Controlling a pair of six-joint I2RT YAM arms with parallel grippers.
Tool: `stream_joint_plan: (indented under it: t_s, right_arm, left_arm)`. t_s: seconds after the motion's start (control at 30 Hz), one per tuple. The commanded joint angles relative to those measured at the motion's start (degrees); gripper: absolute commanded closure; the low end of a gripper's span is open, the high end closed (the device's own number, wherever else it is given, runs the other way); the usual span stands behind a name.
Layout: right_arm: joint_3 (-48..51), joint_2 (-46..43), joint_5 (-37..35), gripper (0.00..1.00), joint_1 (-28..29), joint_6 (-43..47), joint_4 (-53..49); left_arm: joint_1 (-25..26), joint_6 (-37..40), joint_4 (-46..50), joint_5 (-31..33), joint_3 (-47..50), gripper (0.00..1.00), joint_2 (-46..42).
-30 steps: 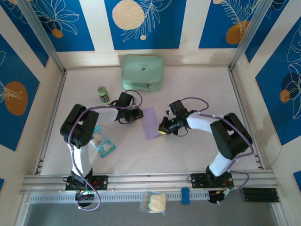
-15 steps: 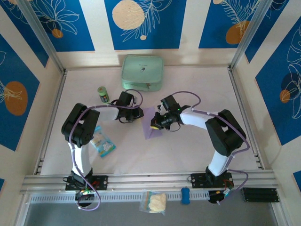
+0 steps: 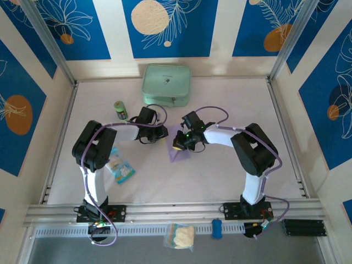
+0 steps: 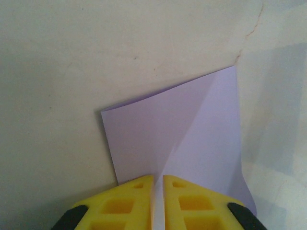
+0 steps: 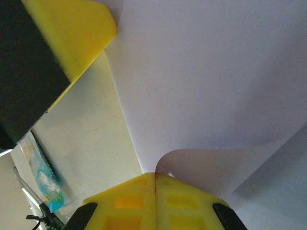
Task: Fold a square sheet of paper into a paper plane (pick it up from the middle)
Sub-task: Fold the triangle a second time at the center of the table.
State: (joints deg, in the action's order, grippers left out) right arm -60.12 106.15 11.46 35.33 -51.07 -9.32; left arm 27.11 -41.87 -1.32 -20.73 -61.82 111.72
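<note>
Top external view: the pale desk carries everything, with the mint-green pouch lying at the middle of its far edge. Nearer, at mid-desk, the lavender square sheet of paper lies partly folded, with both grippers on it.

The left gripper meets the sheet's left edge. In the left wrist view, the gripper is clenched on that edge, a thin strip of paper running between the yellow fingers, and a diagonal crease crosses the sheet.

The right gripper sits over the sheet. In the right wrist view, its fingers are pressed together right at a curled-over flap of the paper; whether the flap is pinched I cannot tell.

A blue-and-white snack packet lies beside the left arm. A small green bottle stands left of the pouch.
</note>
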Motion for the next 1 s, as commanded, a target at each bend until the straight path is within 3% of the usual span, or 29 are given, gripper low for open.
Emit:
stream_joint_plan:
  t_s: [0.0, 0.97]
  right_arm:
    - [-1.9, 1.3, -0.6, 1.00, 0.7, -0.7, 0.9]
    - [-3.8, 3.6, -2.9, 1.00, 1.0, 1.0, -0.2]
  left_arm:
    - [-0.2, 0.3, 1.1, -0.1, 1.0, 0.85, 2.1]
    - [-0.2, -0.3, 0.6, -1.0, 0.9, 0.85, 2.4]
